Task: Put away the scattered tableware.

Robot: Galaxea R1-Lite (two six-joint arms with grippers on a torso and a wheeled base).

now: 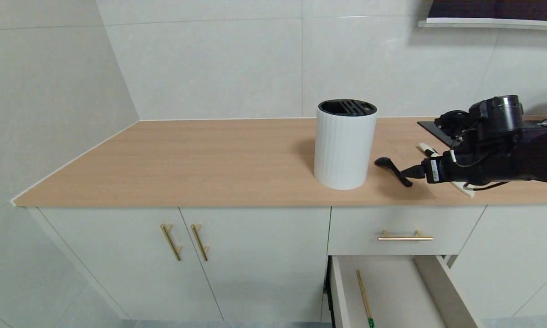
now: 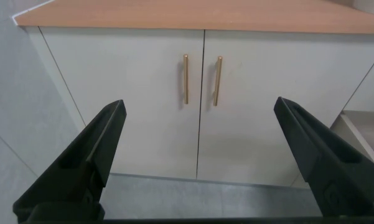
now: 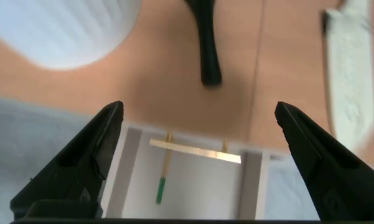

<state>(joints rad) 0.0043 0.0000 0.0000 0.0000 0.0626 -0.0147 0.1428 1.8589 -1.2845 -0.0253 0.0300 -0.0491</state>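
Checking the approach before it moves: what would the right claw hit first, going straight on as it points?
Probably the handle end of the black utensil, lying just ahead of the open right claw; if it passes above, the white holder comes next. Height is unclear.

Black utensil [image 1: 394, 171] and white knife [image 1: 428, 149] flat on counter [image 1: 209, 159] beside ribbed holder [image 1: 345, 144]

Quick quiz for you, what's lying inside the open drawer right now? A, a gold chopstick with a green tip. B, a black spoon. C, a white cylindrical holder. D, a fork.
A: a gold chopstick with a green tip lies on the floor of the open drawer, while the black spoon sits up on the countertop beside the white holder.
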